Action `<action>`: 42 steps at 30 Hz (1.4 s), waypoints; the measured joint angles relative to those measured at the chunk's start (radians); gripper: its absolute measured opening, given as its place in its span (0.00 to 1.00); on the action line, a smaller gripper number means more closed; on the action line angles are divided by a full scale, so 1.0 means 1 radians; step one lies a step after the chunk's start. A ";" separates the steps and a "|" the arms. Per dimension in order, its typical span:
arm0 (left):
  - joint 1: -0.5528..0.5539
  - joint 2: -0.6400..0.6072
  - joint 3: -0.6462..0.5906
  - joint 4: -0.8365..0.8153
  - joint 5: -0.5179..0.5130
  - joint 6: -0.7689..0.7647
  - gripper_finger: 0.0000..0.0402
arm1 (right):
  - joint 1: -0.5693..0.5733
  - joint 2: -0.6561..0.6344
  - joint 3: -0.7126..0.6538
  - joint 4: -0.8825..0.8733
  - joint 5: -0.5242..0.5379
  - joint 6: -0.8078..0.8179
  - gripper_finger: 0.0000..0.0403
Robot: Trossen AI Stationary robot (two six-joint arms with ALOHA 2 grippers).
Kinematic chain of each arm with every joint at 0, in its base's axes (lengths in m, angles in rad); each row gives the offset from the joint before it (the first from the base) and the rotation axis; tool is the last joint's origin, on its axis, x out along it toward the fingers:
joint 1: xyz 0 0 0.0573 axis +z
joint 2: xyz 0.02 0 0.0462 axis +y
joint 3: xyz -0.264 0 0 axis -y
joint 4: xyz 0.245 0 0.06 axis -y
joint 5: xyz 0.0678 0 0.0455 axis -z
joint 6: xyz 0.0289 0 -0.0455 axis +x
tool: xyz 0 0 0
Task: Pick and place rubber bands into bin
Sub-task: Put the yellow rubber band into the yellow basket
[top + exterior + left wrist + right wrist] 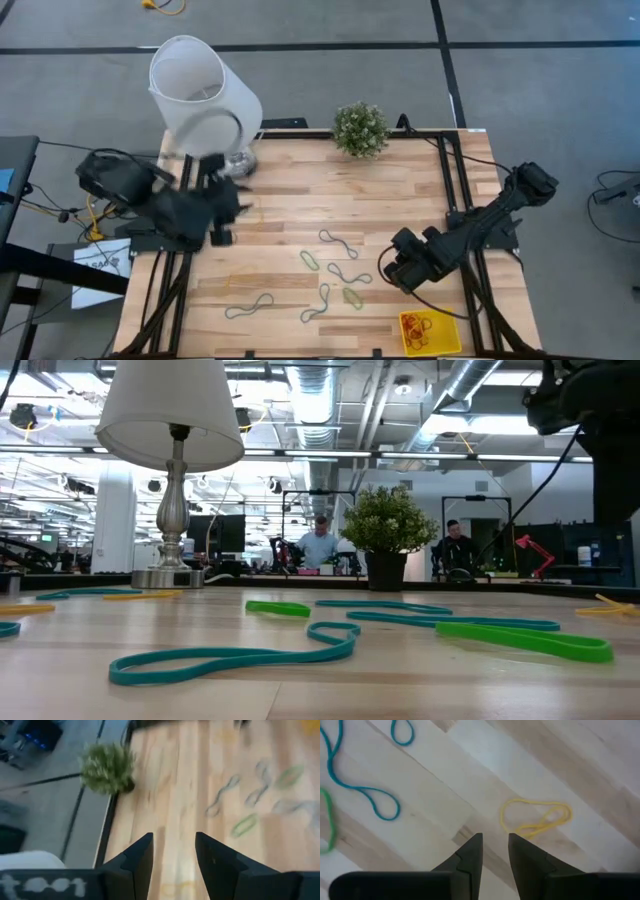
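Yellow rubber band (pixel 536 820) lies on the table (pixel 300 190) just ahead of our right gripper (pixel 495 845), whose slightly parted fingers hold nothing, long axis crosswise, with the left gripper (pixel 173 847) open, well apart.

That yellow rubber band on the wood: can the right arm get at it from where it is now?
Probably yes. The right gripper hangs just short of the yellow rubber band, fingers slightly apart and empty, with only bare table between them.

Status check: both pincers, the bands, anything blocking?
Right pincer open, empty, above a yellow band. Left pincer open, empty, near the lamp. Some bands already in the bin; several loose on the table. Nothing blocking.
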 joint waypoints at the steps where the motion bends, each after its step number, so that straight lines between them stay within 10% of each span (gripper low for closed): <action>1: -0.010 -0.016 -0.085 0.031 -0.020 -0.004 0.34 | 0.000 0.000 0.000 -0.001 -0.016 0.000 0.22; 20: -0.128 -0.601 -1.050 0.689 -0.071 -0.224 0.34 | -0.026 0.000 -0.177 0.106 -0.039 0.238 0.22; 42: -0.132 -0.637 -1.135 0.803 -0.074 -0.164 0.34 | -0.160 0.000 -0.227 0.141 -0.083 0.310 0.22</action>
